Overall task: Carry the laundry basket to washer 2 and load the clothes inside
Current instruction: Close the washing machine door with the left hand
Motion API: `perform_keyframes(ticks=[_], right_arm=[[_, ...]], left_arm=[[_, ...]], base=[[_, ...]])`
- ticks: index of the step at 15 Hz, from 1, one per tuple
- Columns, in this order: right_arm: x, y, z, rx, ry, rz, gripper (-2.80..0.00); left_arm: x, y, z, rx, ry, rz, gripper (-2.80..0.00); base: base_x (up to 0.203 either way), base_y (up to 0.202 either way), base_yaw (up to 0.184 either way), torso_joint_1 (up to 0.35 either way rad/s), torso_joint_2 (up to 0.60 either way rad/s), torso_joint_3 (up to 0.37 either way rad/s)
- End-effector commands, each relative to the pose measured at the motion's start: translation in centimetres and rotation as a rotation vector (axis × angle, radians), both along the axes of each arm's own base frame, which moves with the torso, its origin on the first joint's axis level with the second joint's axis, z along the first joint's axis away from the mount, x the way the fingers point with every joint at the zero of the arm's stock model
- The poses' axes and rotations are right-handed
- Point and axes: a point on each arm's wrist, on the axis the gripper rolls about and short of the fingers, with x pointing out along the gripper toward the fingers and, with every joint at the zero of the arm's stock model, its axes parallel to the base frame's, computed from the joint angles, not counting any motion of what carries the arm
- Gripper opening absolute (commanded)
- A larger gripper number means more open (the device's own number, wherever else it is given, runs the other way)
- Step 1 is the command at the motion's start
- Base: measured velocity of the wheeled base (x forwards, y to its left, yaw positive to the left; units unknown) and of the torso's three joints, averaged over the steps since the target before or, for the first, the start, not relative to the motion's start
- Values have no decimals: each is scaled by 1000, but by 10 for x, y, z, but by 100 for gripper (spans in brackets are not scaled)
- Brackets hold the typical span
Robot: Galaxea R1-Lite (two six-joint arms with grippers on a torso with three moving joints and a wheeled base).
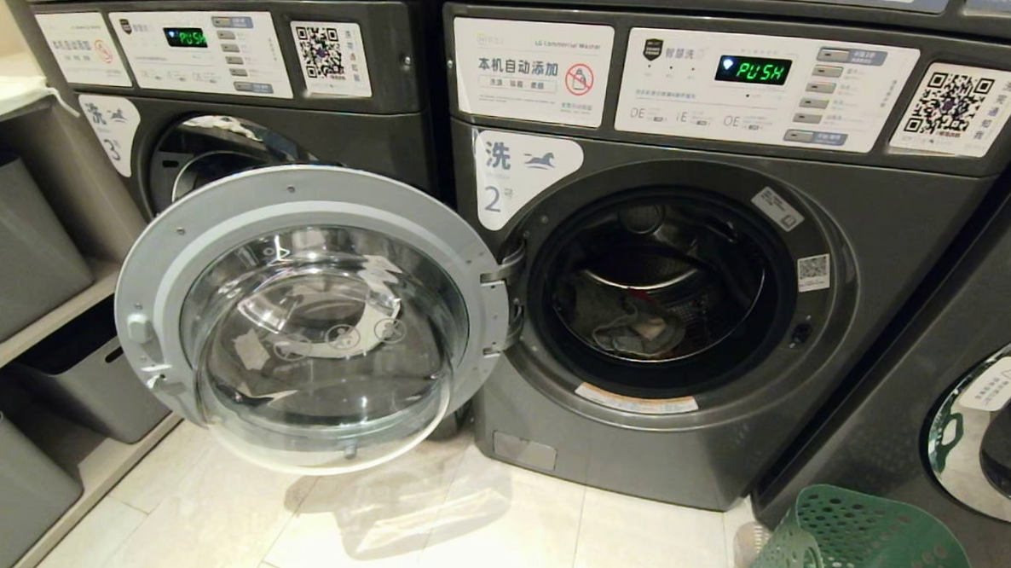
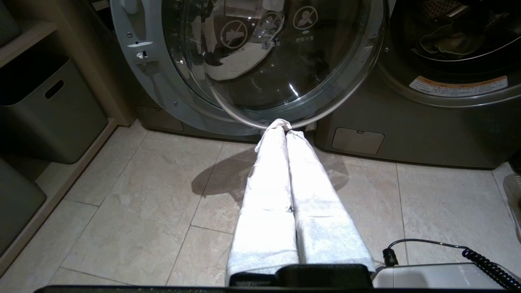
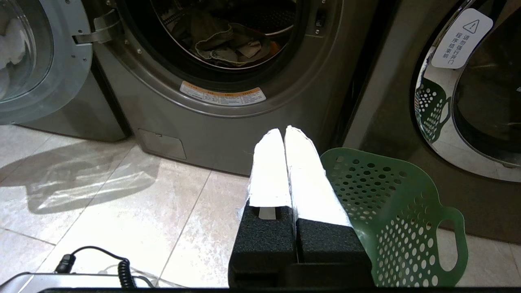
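— Looking down from the head camera, what stands ahead?

— Washer 2 point(image 1: 711, 267), dark grey, with its round door point(image 1: 308, 318) swung wide to the left in front of the machine marked 3 point(image 1: 223, 109). Clothes point(image 1: 631, 328) lie in the bottom of the drum. The laundry basket point(image 1: 869, 552), green and full of holes, stands on the tiled floor point(image 1: 461, 530) at the washer's lower right corner, partly past the frame's edge. Grey bins point(image 1: 12, 254) fill shelves on the far left. Neither arm shows here.

— And the left wrist camera?

— The left gripper point(image 2: 283, 126) hangs low over the floor, its two white-wrapped fingers point(image 2: 268, 183) pressed together, clenched on nothing. Its tip lines up with the bottom rim of the open glass door.

— The right wrist camera?

— The right gripper point(image 3: 283, 132) is likewise clenched and empty, white fingers point(image 3: 309, 179) touching, aimed at the washer's base below the drum opening. The basket sits just beside it, tilted, one oval handle point(image 3: 445, 244) facing the camera, close to the neighbouring machine point(image 3: 468, 93).
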Motion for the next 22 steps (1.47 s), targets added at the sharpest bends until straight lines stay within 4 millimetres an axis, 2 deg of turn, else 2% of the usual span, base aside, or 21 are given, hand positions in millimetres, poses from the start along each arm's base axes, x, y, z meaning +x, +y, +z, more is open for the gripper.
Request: perform_keyframes(ticks=[1, 2, 4, 6, 8, 9, 11, 13, 15, 17, 19, 22], right_arm=[[0, 0, 0, 2, 2, -1, -280], [0, 0, 0, 2, 2, -2, -280], [0, 0, 0, 2, 1, -1, -280], [0, 0, 0, -2, 1, 1, -280], [0, 0, 0, -3, 2, -1, -280], [0, 0, 0, -1, 1, 1, -280], [0, 0, 0, 1, -1, 1, -280], [0, 0, 0, -1, -1, 1, -280], [0, 0, 0, 9, -1, -2, -280], [0, 0, 0, 34, -1, -9, -280], [0, 0, 0, 35, -3, -11, -280], [0, 0, 0, 41, -3, -11, -280]], left_arm=[[0, 0, 0, 3, -1, 0, -280], [-1, 0, 3, 9, -18, 0, -280], [-7, 0, 24, 12, -85, 2, -280], [-14, 0, 60, 11, -129, 12, -280], [-1, 1, 101, 10, -67, 37, -280], [13, 1, 128, 10, -34, 59, -280], [54, 2, 184, -1, 11, 105, -280], [111, 4, 244, -37, 9, 150, -280], [174, 13, 283, -60, 3, 212, -280], [229, 30, 289, -73, 30, 287, -280], [279, 57, 277, -87, 45, 354, -280], [323, 96, 254, -116, 82, 312, -280]], base=[[0, 0, 0, 0, 0, 0], [0, 0, 0, 0, 0, 0], [0, 0, 0, 0, 0, 0], [0, 0, 0, 0, 0, 0], [0, 0, 0, 0, 0, 0], [0, 0, 0, 0, 0, 0], [0, 0, 0, 0, 0, 0], [0, 0, 0, 0, 0, 0], [0, 0, 0, 0, 0, 0], [0, 0, 0, 0, 0, 0], [0, 0, 0, 0, 0, 0], [0, 0, 0, 0, 0, 0]])
